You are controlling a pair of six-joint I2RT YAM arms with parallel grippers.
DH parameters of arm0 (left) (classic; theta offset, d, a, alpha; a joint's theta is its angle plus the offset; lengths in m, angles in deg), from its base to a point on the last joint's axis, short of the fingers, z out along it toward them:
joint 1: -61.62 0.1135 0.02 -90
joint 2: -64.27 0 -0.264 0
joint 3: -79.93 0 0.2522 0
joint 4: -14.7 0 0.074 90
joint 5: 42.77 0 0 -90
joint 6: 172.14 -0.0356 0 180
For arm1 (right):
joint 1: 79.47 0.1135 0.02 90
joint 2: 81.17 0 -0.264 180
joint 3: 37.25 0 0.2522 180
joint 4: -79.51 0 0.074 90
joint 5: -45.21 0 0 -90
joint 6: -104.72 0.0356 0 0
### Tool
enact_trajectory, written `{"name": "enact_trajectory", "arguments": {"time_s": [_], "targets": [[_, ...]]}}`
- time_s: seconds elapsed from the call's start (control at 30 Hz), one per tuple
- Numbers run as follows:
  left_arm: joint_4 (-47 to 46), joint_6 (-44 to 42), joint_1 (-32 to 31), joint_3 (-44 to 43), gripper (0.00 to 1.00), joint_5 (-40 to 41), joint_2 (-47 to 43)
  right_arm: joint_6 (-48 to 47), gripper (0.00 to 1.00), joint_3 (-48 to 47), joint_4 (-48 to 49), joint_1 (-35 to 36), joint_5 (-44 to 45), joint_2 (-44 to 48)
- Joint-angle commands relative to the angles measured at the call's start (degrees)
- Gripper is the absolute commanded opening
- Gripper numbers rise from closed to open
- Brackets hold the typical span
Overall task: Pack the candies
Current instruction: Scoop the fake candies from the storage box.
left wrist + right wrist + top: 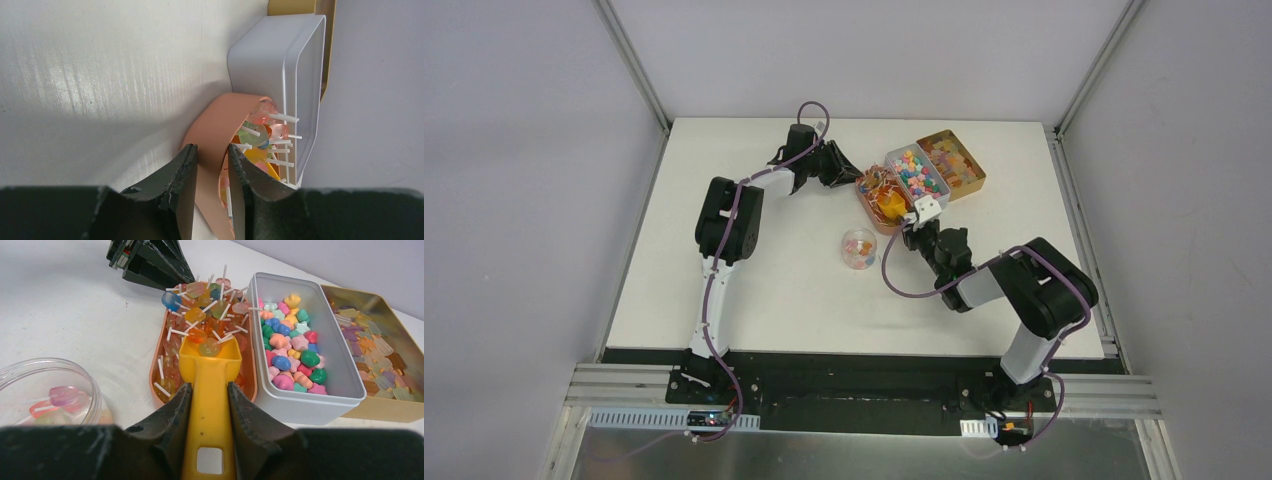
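The candies (207,305) are lying heaped in the tray (215,125), their sticks pointing every way.

- **Left gripper:** The tray's wall is being pinched by the left gripper (212,152), whose jaws are narrowed on that thin wall. The tray is judged to be being steadied this way.
- **Jar:** The jar (30,372) is standing open on the table near the tray's near end, apart from it. A few candies are being held inside, and their exact count cannot be told.
- **Scoop:** The scoop (210,375) is being clamped by its handle in the right gripper (209,390), with the jaws narrow around it. Its long axis is being pointed straight away from that gripper, along the tray. Its bowl is being pushed in among the candies, with about two being carried at its lip.

The jar is lying left of the bowl and nearer the bases, and the right arm is judged the nearer to it.

Being counted are one jar, one tray, one scoop and two tins. The grey tin (300,407) and the gold tin (395,412) are lying rightmost, and both are being filled by other sweets.
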Motion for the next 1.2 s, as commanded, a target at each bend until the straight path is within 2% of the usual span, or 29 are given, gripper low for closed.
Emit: {"name": "enact_trajectory", "arguments": {"time_s": [0.0, 0.27, 0.7, 1.17], "targets": [[-2.4, 1.2, -1.3, -0.1, 0.28, -3.6, 0.4, 2.1, 0.0, 0.6, 3.7, 0.8, -0.9, -1.5], [-2.3, 1.2, -1.5, -0.5, 0.28, -3.4, 0.4, 1.1, 0.0, 3.7, 12.6, 0.7, -1.9, -3.7], [-2.1, 1.1, -1.4, -0.5, 0.28, -3.2, 0.3, -1.9, 0.0, 3.5, 12.6, 0.7, -1.9, -2.1], [-2.0, 0.9, -1.4, -0.3, 0.32, -3.4, 0.1, -3.9, 0.0, 4.3, 12.6, 0.7, -3.0, 1.6]]}}
